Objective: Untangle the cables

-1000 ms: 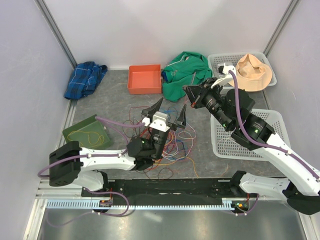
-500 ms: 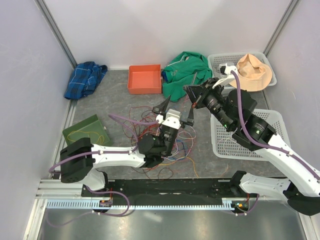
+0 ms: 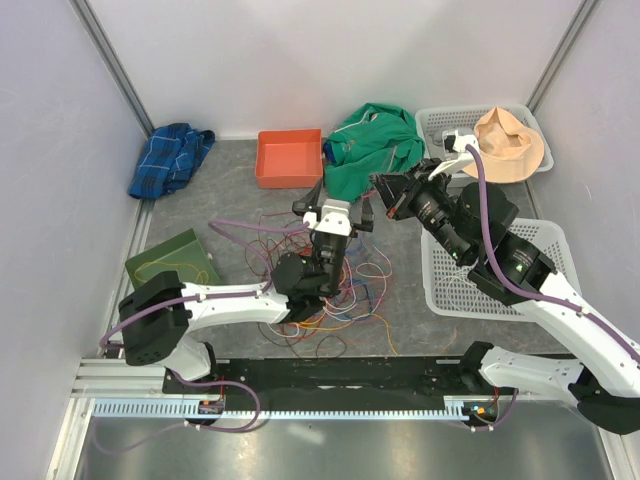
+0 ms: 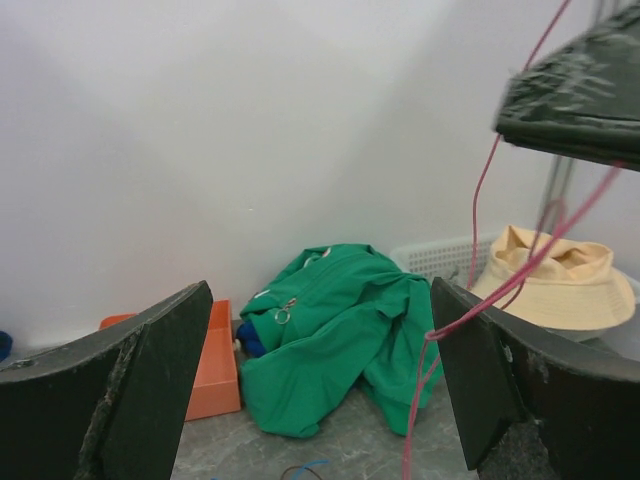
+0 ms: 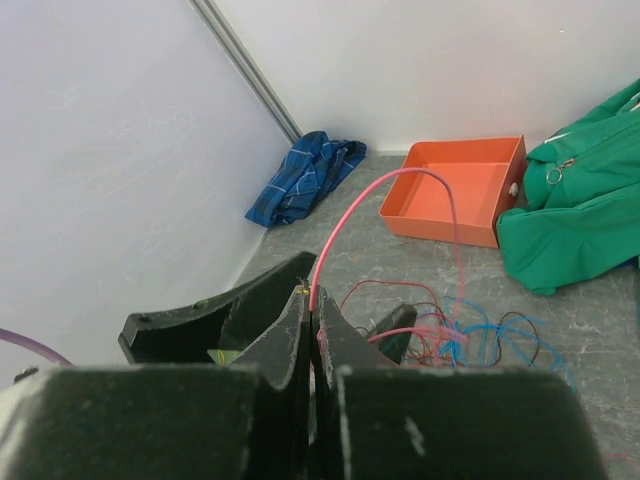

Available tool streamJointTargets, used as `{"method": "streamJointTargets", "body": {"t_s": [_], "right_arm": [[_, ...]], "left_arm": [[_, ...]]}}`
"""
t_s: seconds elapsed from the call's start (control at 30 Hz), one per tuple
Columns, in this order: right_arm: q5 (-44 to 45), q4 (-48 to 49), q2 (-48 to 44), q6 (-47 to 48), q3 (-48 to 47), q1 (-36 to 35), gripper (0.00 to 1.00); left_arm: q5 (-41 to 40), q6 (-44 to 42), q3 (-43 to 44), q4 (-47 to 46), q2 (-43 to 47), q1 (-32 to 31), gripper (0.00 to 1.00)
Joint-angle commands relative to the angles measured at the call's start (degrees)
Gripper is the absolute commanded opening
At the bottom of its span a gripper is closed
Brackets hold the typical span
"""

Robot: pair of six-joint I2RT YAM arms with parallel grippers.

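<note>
1. The grey table (image 3: 230,200) is carrying the cables (image 3: 362,290) in a loose, many-coloured heap at its middle. The heap is on the near side of the orange tray (image 3: 290,158) and the green jacket (image 3: 370,150).
2. The left gripper (image 3: 337,207) is hovering over the far edge of the heap. Its jaws are spread wide and gripping nothing.
3. The right gripper (image 3: 377,188), just to its right, is pressing its jaws together on one pink wire (image 5: 425,172) and holding it clear above the heap.
4. That wire is arcing from the pinch down into the tangle, and part of it is hanging across the left claw's gap. It is looking light, limp and thin, so it is likely to slide through a slack grip and to drag neighbouring loops along. The free stretch between the pinch and the heap seems the best place for a second hold.
</note>
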State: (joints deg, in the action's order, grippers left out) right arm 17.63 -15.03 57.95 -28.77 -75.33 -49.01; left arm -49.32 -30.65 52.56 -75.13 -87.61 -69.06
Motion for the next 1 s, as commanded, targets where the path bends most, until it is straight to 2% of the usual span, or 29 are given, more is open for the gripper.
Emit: {"method": "streamJointTargets", "body": {"t_s": [0.0,0.33,0.63,0.97], "right_arm": [[-1.19,1.67,-1.18,-0.84,0.54,-0.12,0.00],[-2.86,1.67,-2.23,-1.90,0.10,-0.12,0.00],[-2.25,0.44,-3.37,-1.29,-2.45,-0.03,0.00],[2.41,-2.90,-2.67,3.19,-14.39,-0.20,0.00]], "left_arm": [[-2.01,1.12,2.90,-18.83,-0.98,2.69,0.96],[-2.80,7.19,7.74,-12.49,-6.69,8.15,0.96],[-7.19,12.02,1.95,-9.16,-5.82,10.61,0.96],[-11.76,20.36,-6.32,-4.15,-1.86,10.96,0.96]]}}
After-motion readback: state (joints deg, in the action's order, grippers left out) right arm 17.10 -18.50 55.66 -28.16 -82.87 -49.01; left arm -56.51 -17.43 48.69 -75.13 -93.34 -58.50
